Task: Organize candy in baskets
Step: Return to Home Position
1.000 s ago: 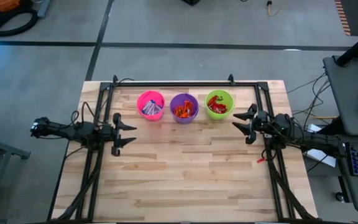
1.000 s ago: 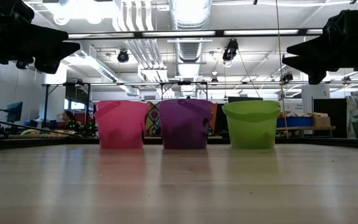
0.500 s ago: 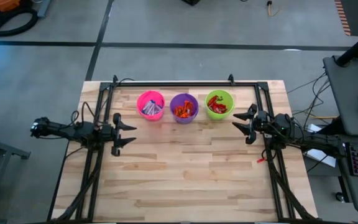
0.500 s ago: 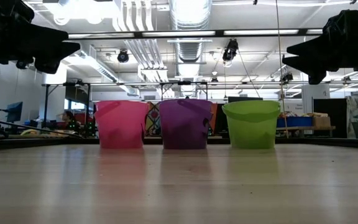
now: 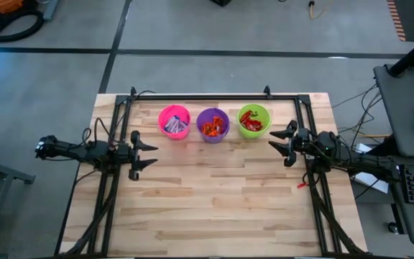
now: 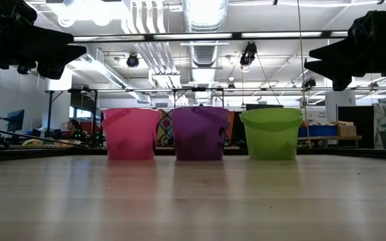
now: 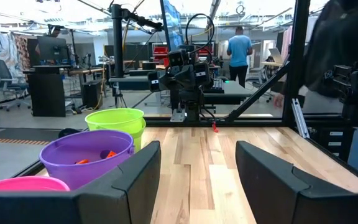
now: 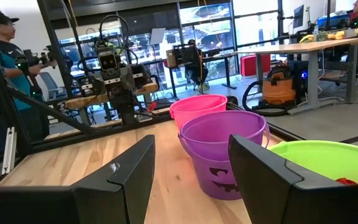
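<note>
Lying sorted, small shiny wrapped candy bars (image 5: 212, 129) inside round pink plastic bucket (image 5: 174, 110), purple plastic bucket (image 5: 213, 113) and lime green plastic bucket (image 5: 254, 108), rowed on wooden bench (image 5: 214, 201) between both sets of fingers. Fingers of left gripper (image 5: 152, 155) part open, gripping nothing, near pink bucket; fingers of right gripper (image 5: 277, 150) likewise, near green bucket.

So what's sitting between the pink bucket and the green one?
The purple bucket stands between the pink bucket and the green bucket, all in one row; the high and low views both show it.

Pink bucket (image 6: 130, 134), purple bucket (image 6: 200, 134), lime-green bucket (image 6: 271, 134), pale wooden table (image 5: 214, 201).
</note>
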